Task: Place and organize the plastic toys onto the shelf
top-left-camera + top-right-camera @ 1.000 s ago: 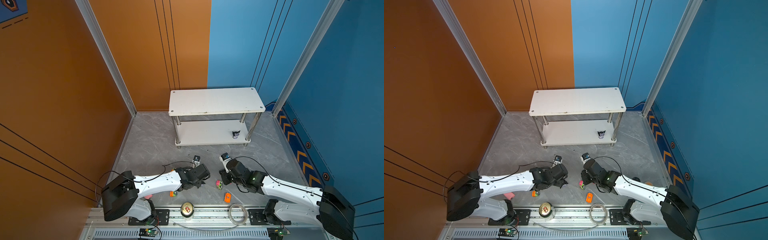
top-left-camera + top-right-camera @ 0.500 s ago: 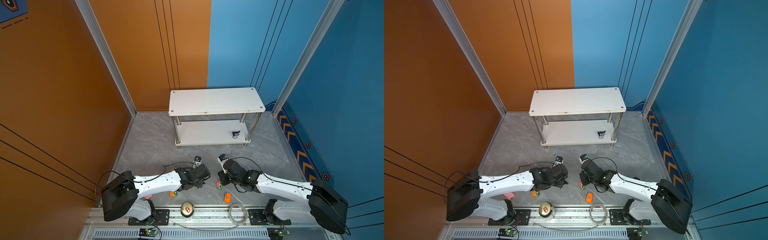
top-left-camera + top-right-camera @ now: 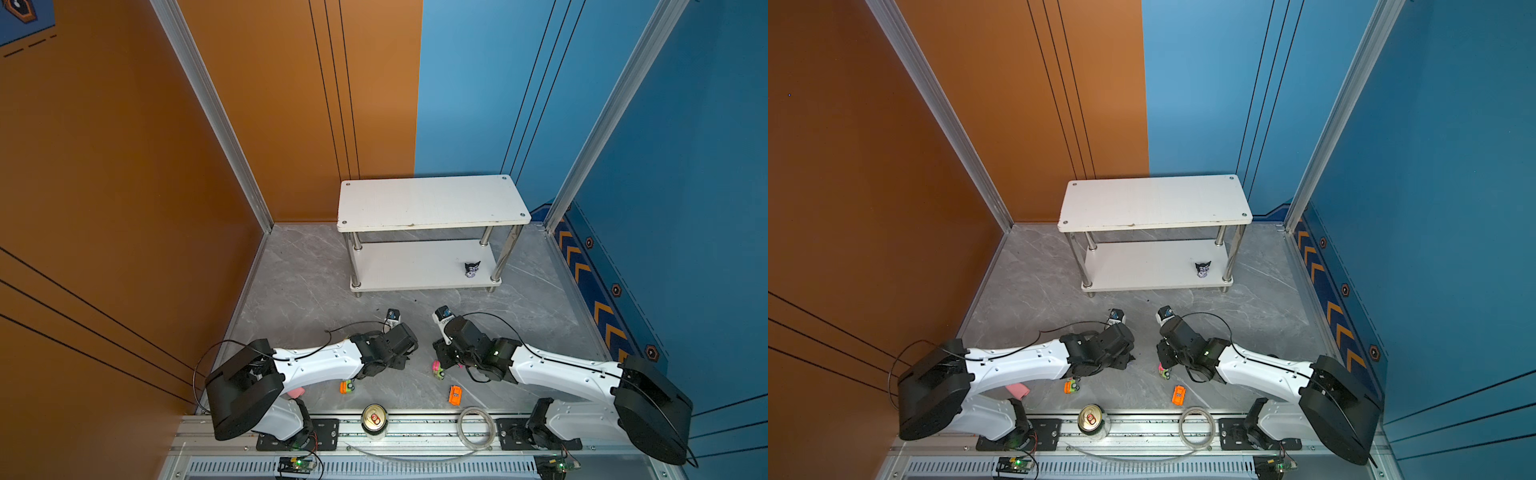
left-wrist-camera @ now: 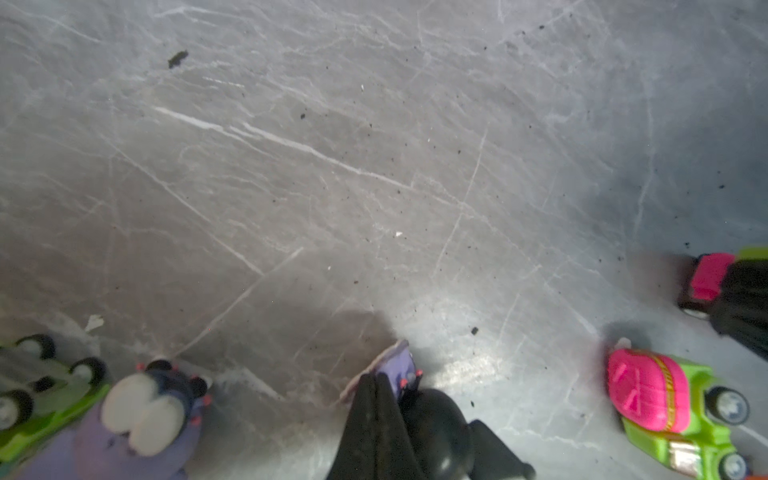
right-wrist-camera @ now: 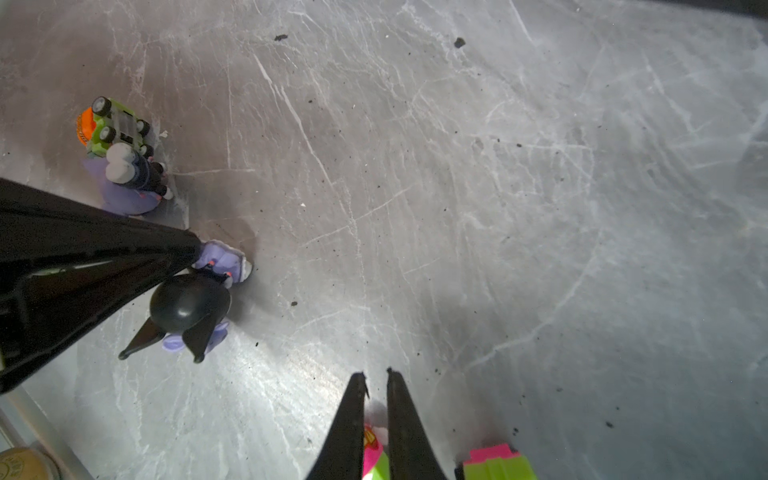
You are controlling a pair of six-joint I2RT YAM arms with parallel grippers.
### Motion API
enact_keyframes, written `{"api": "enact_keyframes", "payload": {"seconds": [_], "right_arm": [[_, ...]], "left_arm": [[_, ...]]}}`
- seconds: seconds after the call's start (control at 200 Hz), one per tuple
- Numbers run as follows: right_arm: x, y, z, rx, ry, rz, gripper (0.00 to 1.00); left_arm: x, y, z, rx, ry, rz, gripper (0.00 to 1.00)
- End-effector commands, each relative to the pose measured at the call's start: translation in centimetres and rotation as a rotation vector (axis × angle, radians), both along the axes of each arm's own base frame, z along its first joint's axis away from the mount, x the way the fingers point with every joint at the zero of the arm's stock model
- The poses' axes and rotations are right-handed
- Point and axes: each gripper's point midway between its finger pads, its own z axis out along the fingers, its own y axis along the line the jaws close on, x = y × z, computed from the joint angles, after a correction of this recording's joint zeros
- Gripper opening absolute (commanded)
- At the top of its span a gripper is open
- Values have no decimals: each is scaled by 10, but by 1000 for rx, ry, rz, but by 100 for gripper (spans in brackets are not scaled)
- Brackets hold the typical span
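Orange-green car point(image 5: 110, 124) on floor point(image 3: 311, 291), white-footed figurine point(image 5: 124, 170) touching it. Left claw point(image 4: 372, 386) fully closed, tips against lying figurine point(image 5: 189, 305); actual grip unclear. Right claw point(image 5: 376, 376) nearly closed, above pink car point(image 5: 375, 455); second pink car point(image 5: 494, 461) just beside. Orange car point(image 3: 455, 395) apart. Shelf point(image 3: 432, 201) well beyond both claws; shelf figurine point(image 3: 471, 269) on its lower tier, right end.

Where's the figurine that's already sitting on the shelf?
In both top views the figurine stands on the lower board of the shelf, at its right end near the front edge, beside the front right leg.
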Motion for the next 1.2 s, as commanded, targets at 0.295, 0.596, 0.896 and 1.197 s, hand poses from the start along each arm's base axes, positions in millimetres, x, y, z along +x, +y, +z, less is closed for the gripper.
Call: {"api": "enact_keyframes", "payload": {"seconds": [0.295, 0.596, 0.896, 1.197], "right_arm": [[-14, 26, 33, 150, -40, 115, 26], [-15, 30, 26, 149, -17, 141, 19], [-20, 55, 2, 147, 77, 212, 8], [-24, 92, -5, 151, 96, 288, 9]], "left_arm": [[-4, 18, -45, 58, 112, -12, 0], [2, 16, -26, 50, 79, -17, 0], [13, 41, 32, 42, -44, 25, 0], [12, 72, 64, -6, -126, 83, 4]]}}
